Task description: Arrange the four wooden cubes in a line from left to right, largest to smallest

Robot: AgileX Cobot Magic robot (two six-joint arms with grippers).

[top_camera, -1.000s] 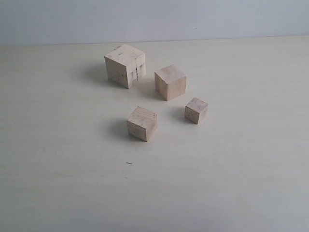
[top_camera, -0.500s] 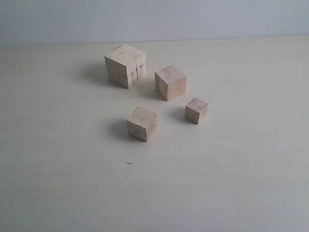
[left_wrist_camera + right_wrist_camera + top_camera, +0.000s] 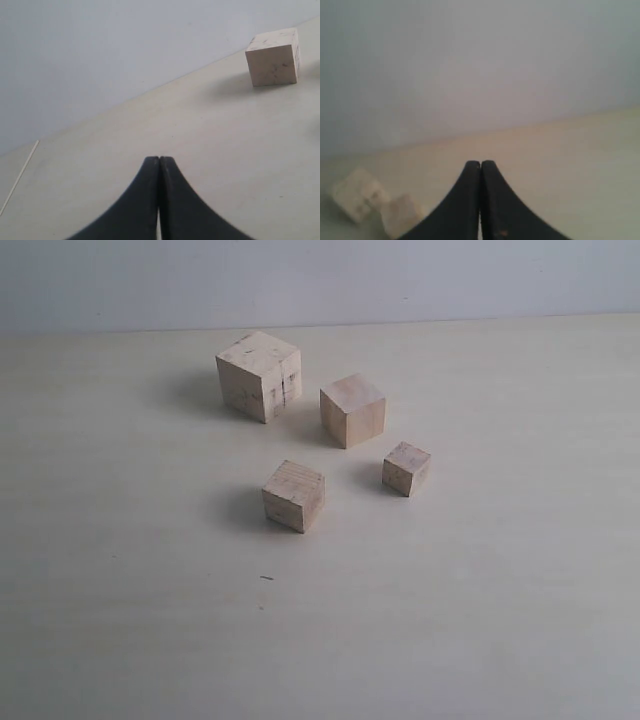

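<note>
Four pale wooden cubes stand on the light table in the exterior view. The largest cube, with dark scuffs, is at the back left. Right of it and nearer sits the second-largest cube. A medium cube is at the front, and the smallest cube lies to its right. Neither arm shows in the exterior view. My left gripper is shut and empty, far from the largest cube. My right gripper is shut and empty; two blurred cubes lie off to one side.
A pale grey wall rises behind the table's far edge. A small dark speck lies on the table in front of the medium cube. A thin white line runs along the table in the left wrist view.
</note>
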